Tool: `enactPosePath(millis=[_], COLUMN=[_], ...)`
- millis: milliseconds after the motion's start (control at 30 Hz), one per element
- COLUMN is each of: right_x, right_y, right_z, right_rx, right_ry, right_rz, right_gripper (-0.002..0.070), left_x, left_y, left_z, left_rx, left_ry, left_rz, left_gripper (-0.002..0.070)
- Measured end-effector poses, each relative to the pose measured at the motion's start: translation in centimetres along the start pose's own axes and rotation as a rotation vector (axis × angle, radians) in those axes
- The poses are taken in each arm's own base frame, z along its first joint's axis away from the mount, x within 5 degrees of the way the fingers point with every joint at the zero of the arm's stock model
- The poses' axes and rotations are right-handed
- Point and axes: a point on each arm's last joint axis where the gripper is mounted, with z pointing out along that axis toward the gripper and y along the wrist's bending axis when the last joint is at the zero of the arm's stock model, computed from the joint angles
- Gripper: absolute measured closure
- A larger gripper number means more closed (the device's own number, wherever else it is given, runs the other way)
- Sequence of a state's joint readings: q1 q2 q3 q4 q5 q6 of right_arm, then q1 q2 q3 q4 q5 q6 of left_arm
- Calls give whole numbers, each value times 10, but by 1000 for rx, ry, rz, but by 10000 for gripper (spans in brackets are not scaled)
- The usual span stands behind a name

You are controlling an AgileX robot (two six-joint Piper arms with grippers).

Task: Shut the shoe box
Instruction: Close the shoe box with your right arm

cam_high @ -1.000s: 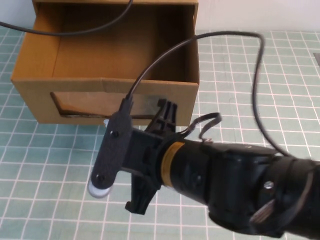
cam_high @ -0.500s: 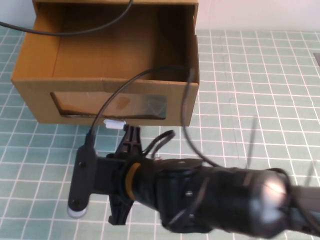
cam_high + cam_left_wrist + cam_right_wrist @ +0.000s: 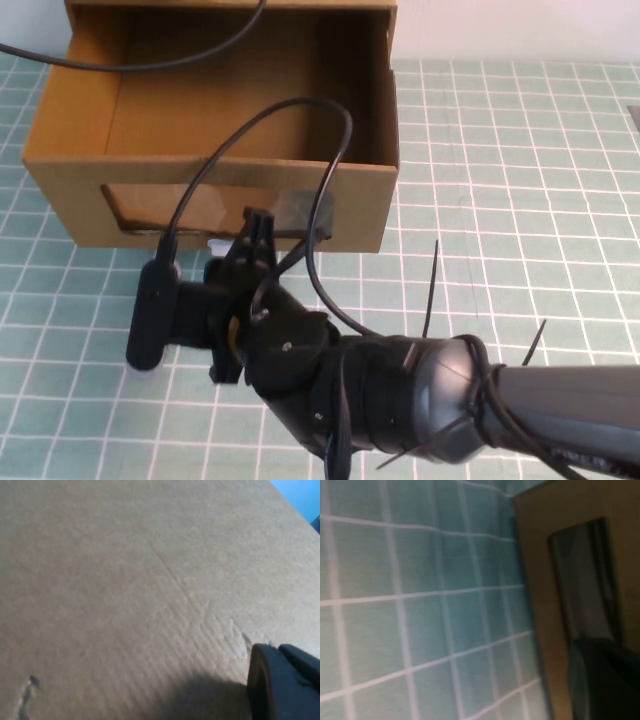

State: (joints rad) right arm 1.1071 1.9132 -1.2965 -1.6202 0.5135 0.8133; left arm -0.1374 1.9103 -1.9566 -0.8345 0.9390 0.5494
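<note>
The shoe box (image 3: pixel 215 110) is a brown cardboard drawer that stands pulled out and open-topped at the far left of the high view. Its front has a clear window (image 3: pixel 215 208), and the white pull tab (image 3: pixel 214 243) peeks out below it. My right gripper (image 3: pixel 252 235) is at the box's front, just below the window and beside the tab. The right wrist view shows the box front (image 3: pixel 540 605) and the window (image 3: pixel 585 580) close by. My left gripper (image 3: pixel 282 685) is out of the high view. It sits close against a plain cardboard face (image 3: pixel 125 580).
The box stands on a green mat with a white grid (image 3: pixel 520 170), which is open to the right of the box. A black cable (image 3: pixel 150 55) runs across the box's open top. Another cable (image 3: pixel 330 140) loops over the right arm (image 3: pixel 420 400).
My right arm has swung left and then in toward the box front, so its gripper now sits by the tab below the window. The box has not visibly moved.
</note>
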Motion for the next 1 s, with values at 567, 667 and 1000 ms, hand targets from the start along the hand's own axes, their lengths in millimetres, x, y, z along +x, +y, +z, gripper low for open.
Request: enactPosePath(millis=[567,667,1000], right_x=[3,8,34], right_y=[-58,-64,-88], right_z=[14,21,64], right_rx=[113,88,103], right_ry=[-27,-53,-39], right_rz=[96,109,146], right_gripper=[690,690,691], left_x=[0,0,0], left_y=[0,-1,-1], left_z=[0,-1,-1], left_rx=[1,1,11], left_ry=[-1,-2,7], left_rz=[1,2,1], left_gripper=[680,680,680])
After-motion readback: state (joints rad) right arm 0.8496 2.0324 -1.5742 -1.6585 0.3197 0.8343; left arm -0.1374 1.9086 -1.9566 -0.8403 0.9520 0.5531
